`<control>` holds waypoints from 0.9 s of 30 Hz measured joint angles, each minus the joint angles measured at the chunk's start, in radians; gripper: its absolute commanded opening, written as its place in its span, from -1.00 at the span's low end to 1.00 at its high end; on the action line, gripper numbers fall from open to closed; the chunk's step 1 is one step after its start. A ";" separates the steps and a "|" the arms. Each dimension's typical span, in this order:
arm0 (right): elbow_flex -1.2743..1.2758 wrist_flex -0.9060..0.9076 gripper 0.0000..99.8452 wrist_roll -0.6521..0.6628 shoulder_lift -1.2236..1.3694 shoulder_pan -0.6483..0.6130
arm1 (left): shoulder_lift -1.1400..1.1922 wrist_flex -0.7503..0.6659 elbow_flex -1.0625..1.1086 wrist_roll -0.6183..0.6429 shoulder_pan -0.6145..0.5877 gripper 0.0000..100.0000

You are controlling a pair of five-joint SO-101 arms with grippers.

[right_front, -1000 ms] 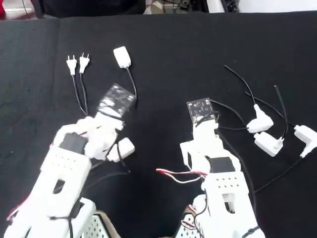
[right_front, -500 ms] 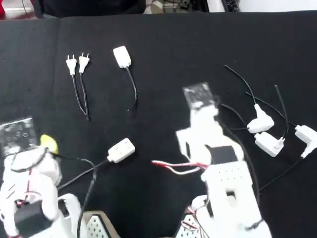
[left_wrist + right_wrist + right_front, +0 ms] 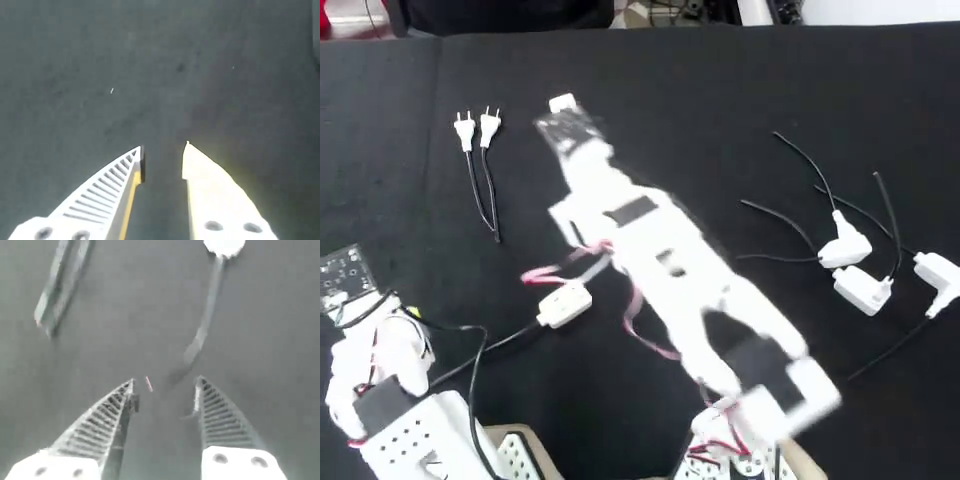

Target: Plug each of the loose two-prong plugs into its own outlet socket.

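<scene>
A: Nearest first. Left hand?
B: The left hand is at the surface's front-left corner. Fingers apart, nothing between them, bare surface under it. Parked out of the way, I'd guess.
A: Next?
B: A white corded socket lies near the front edge, left of centre, with its cord running toward the front-left corner. The right arm slants past just beside it, from the front edge toward the far-left corner.
A: Right side?
B: Three white corded pieces sit bunched near the right edge. Can't tell plug from socket. They're well apart from both hands.
A: Right hand?
B: The right hand has its fingers apart and is empty. It hangs over a black cord that leads to a second white socket near the far edge.
A: Plugs?
B: The two-prong plugs lie side by side near the far-left corner, prongs toward the far edge. Both are loose and near that hand.
A: Obstacles?
B: The opened hand looks set for a pick. That socket cord under it could snag.
</scene>
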 measured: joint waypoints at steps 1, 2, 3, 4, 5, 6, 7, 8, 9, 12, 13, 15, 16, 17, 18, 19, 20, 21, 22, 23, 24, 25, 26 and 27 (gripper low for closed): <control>-0.066 -0.015 -0.41 -0.017 0.078 -0.006 | 0.002 -0.011 0.015 -0.009 -0.021 -0.72; -0.138 -0.023 -0.38 -0.032 0.160 -0.009 | 0.002 -0.017 0.029 -0.017 -0.040 -0.72; -0.212 -0.026 -0.35 -0.046 0.227 -0.009 | 0.002 -0.025 0.044 -0.028 -0.058 -0.72; -0.287 -0.026 -0.34 -0.060 0.301 -0.009 | 0.005 -0.026 0.055 -0.040 -0.069 -0.72; -0.361 -0.021 -0.33 -0.077 0.364 -0.011 | 0.005 -0.028 0.061 -0.055 -0.077 -0.72; -0.439 -0.012 -0.32 -0.095 0.431 -0.011 | 0.006 -0.028 0.064 -0.066 -0.080 -0.72; -0.519 -0.002 -0.31 -0.118 0.489 -0.011 | 0.006 -0.028 0.064 -0.074 -0.084 -0.72; -0.598 0.012 -0.30 -0.144 0.548 -0.011 | 0.006 -0.028 0.064 -0.077 -0.084 -0.72; -0.680 0.026 -0.29 -0.173 0.606 -0.011 | 0.006 -0.028 0.066 -0.078 -0.084 -0.72; -0.908 0.071 -0.28 -0.238 0.758 -0.018 | 0.006 -0.028 0.066 -0.078 -0.084 -0.72; -0.985 0.089 -0.28 -0.244 0.804 -0.028 | 0.006 -0.028 0.066 -0.078 -0.084 -0.72; -1.126 0.130 -0.28 -0.249 0.890 -0.055 | 0.006 -0.028 0.066 -0.078 -0.084 -0.72; -1.194 0.160 -0.28 -0.249 0.928 -0.069 | 0.006 -0.028 0.066 -0.078 -0.074 -0.72; -1.260 0.195 -0.28 -0.252 0.964 -0.083 | 0.006 -0.028 0.066 -0.078 -0.063 -0.72; -1.326 0.233 -0.28 -0.252 1.000 -0.098 | 0.006 -0.028 0.066 -0.078 -0.058 -0.72; -1.386 0.272 -0.28 -0.252 1.033 -0.112 | 0.006 -0.028 0.066 -0.078 -0.058 -0.72; -1.450 0.305 -0.28 -0.252 1.063 -0.124 | 0.006 -0.028 0.066 -0.078 -0.058 -0.72; -1.505 0.334 -0.28 -0.252 1.092 -0.137 | 0.006 -0.028 0.066 -0.078 -0.058 -0.72; -1.562 0.356 -0.28 -0.252 1.123 -0.147 | 0.006 -0.028 0.066 -0.078 -0.058 -0.72; -1.614 0.368 -0.29 -0.252 1.155 -0.158 | 0.006 -0.028 0.066 -0.078 -0.058 -0.72; -1.657 0.377 -0.29 -0.252 1.188 -0.166 | 0.006 -0.028 0.066 -0.078 -0.058 -0.72; -1.700 0.384 -0.29 -0.252 1.221 -0.172 | 0.006 -0.028 0.066 -0.078 -0.058 -0.72; -1.734 0.388 -0.29 -0.252 1.252 -0.180 | 0.006 -0.028 0.066 -0.078 -0.058 -0.72; -1.760 0.391 -0.29 -0.252 1.280 -0.186 | 0.006 -0.028 0.066 -0.078 -0.058 -0.72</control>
